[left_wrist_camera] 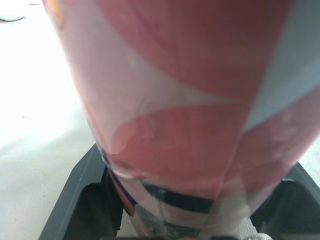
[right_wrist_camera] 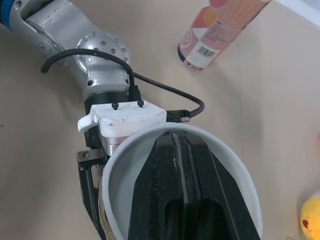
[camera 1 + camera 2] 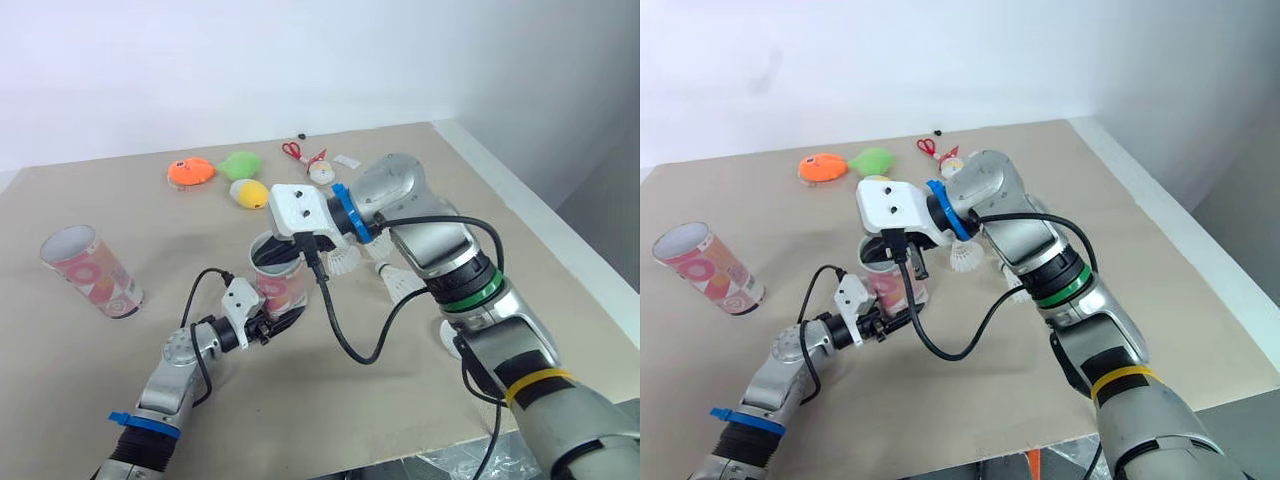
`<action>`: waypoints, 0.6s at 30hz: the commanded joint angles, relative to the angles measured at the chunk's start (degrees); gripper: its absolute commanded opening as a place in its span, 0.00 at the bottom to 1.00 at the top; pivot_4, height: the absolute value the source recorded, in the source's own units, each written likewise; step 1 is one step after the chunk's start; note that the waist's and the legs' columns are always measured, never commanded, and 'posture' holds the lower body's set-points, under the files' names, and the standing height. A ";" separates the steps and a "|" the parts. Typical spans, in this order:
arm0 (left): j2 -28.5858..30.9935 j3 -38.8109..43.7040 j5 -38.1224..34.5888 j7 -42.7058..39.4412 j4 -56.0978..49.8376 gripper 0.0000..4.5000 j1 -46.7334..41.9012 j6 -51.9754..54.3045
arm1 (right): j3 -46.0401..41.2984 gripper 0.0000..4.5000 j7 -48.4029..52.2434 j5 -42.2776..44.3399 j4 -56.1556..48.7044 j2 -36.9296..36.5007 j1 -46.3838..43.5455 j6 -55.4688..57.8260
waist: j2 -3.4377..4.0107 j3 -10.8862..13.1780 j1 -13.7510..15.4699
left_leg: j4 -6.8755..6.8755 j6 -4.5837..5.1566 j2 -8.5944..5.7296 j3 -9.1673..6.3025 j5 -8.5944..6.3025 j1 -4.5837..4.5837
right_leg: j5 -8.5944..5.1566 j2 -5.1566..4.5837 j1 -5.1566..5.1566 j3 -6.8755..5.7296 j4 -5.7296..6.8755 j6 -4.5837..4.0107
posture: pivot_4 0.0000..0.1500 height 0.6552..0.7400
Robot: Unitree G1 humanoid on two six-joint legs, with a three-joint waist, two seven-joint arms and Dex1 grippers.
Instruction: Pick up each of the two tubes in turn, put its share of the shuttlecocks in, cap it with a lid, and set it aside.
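- Two tubes share the table (image 3: 60, 380); the held tube (image 3: 282, 288) stands nearly upright near the middle, mouth up, and the second tube (image 3: 90, 272) stands upright well apart toward the robot's left, its open mouth facing up.
- Left gripper (image 3: 275, 320): clamped on the lower part of the held tube, one black finger (image 1: 75, 200) on each side of it.
- Right gripper (image 2: 180, 145): fingers pressed together and pointing down inside the mouth of the held tube; what lies under their tips cannot be told.
- Edges: the table's right edge runs diagonally close beside the right arm; the near edge crosses just under both forearms; the far edge meets the wall.
- Open room: bare tabletop spreads between the two tubes and from the second tube to the near edge on the robot's left.
- Several shuttlecocks (image 3: 346, 262) lie on the table just beside the held tube, on its right, partly under the right wrist and forearm.
- Black cable (image 3: 345, 345): it loops from the right wrist down past the held tube's right side, hanging between the two arms.
- Far side: an orange toy (image 3: 190, 172), a green toy (image 3: 240, 163) and a yellow toy (image 3: 249, 193) lie close together behind the held tube; red scissors (image 3: 292, 150) lie nearer the wall.
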 commanded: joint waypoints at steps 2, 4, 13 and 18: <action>-0.41 -3.10 1.86 -0.35 2.11 0.57 0.39 1.67 | 5.99 0.01 1.51 1.83 3.58 5.55 4.55 1.14 | -0.12 -0.41 -0.14 | 0.00 0.00 0.11 0.01 -0.05 0.10 | -0.07 0.15 0.06 0.06 0.00 -0.12 | 1.00 1.00; -0.49 -3.10 1.94 -0.40 2.17 0.57 0.36 1.58 | 6.06 0.01 1.37 1.69 5.19 6.77 5.70 1.82 | -0.10 -0.55 -0.35 | 0.00 -0.01 0.23 0.03 -0.10 0.22 | -0.11 0.31 0.12 0.12 0.00 -0.18 | 1.00 1.00; -0.77 -3.05 2.06 -0.42 2.15 0.57 0.53 1.33 | 8.06 0.01 0.78 0.09 8.21 9.65 8.71 4.26 | 0.07 -1.79 -0.92 | -0.33 -0.17 0.38 0.07 -0.50 0.96 | -0.50 0.49 0.53 0.19 0.02 -0.67 | 1.00 1.00; -0.75 -3.02 2.02 -0.45 2.38 0.57 0.46 1.18 | 8.29 0.01 1.52 0.15 5.70 9.39 7.70 5.12 | 0.09 -1.86 -1.22 | -0.62 -0.17 0.26 0.02 -0.50 1.01 | -0.60 0.48 0.53 0.29 0.01 -0.63 | 1.00 1.00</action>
